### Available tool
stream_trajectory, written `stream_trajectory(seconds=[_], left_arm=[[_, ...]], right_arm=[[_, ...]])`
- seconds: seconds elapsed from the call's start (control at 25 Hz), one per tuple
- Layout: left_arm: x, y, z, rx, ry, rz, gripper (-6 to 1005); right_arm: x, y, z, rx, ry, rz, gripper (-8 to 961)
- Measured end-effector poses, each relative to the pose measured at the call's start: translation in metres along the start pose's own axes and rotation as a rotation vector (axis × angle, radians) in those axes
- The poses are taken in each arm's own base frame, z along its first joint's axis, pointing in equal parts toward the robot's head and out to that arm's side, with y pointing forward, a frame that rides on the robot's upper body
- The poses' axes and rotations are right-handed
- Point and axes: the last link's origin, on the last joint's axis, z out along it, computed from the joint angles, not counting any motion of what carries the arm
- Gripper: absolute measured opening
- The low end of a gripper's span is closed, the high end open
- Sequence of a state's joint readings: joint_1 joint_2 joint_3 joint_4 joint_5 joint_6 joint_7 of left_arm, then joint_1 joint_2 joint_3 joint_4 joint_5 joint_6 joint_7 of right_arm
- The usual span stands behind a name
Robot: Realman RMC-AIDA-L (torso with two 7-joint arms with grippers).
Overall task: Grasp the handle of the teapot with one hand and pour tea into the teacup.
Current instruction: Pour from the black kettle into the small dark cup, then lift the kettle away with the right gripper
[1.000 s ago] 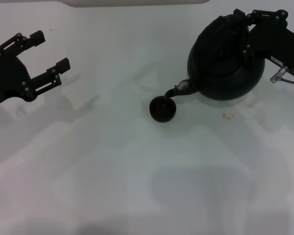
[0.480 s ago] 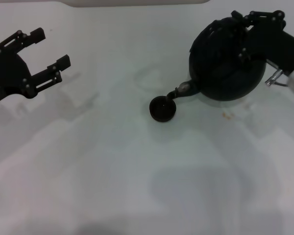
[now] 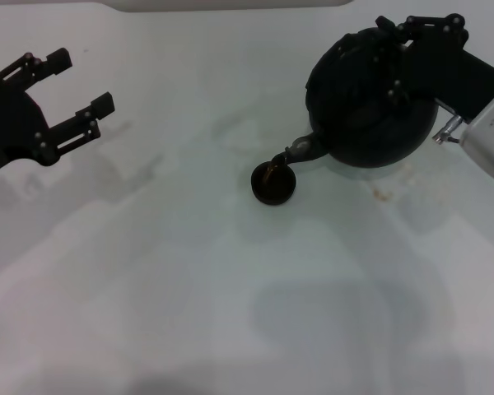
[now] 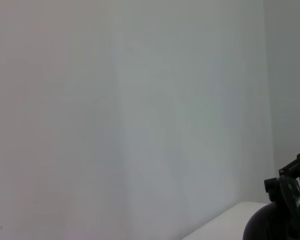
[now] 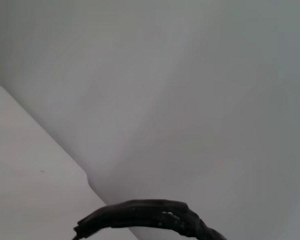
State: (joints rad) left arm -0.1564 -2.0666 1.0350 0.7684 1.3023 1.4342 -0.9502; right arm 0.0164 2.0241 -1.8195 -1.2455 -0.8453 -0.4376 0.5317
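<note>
Tilted further, the round matte teapot [image 3: 370, 115], handle [image 3: 387, 37] clenched by right gripper [image 3: 412, 41].

Bright, even light from above. White counter [image 3: 189, 271] looks washed out, with soft grey shadows, one wide patch near bottom of head view. Black teapot [image 3: 370, 115] shows almost no detail, just dark blob. Both wrist views pale, hazy, soft; dark shapes at edges blurry.
</note>
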Motion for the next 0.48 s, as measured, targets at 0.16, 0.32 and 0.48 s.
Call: stream_trajectory(seconds=[0.16, 0.32, 0.48], left_arm=[[0.000, 0.000, 0.000, 0.001, 0.000, 0.001, 775], [0.000, 0.000, 0.000, 0.001, 0.000, 0.001, 775], [0.000, -0.001, 0.000, 0.000, 0.001, 0.002, 775]], right_arm=[[-0.005, 0.006, 0.003, -0.001, 0.017, -0.051, 131], [-0.007, 0.010, 0.005, -0.002, 0.031, -0.079, 130], [-0.007, 0.011, 0.004, -0.002, 0.035, -0.087, 128]])
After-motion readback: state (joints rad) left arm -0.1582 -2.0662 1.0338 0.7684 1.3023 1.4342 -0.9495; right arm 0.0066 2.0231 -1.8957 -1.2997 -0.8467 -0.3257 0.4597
